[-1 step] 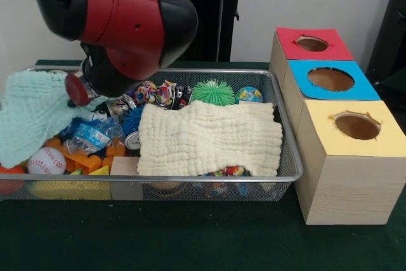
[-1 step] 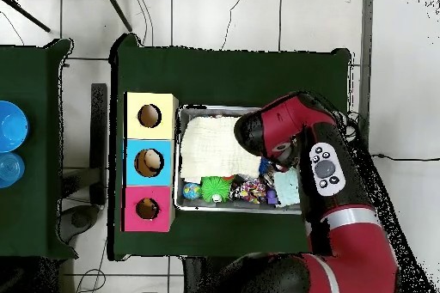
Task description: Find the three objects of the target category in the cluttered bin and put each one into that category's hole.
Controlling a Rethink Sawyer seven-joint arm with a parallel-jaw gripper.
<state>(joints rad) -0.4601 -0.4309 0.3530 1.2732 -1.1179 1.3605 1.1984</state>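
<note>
The wire bin [image 1: 288, 157] holds a cream cloth [image 1: 209, 138], a green spiky ball [image 1: 213, 92], a baseball [image 1: 45, 160] and a mint cloth [image 1: 32, 115]. Beside it stands the three-hole box [image 1: 342, 125]. The red arm [image 1: 120, 23] bends low over the bin's mint-cloth end; whether its gripper is open or closed cannot be told.

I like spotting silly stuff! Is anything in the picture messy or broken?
Yes. The mint cloth hangs over the jumbled toys in the wire bin's left end. The yellow box's hole has ragged, torn edges, while the red and blue holes look neater.
</note>
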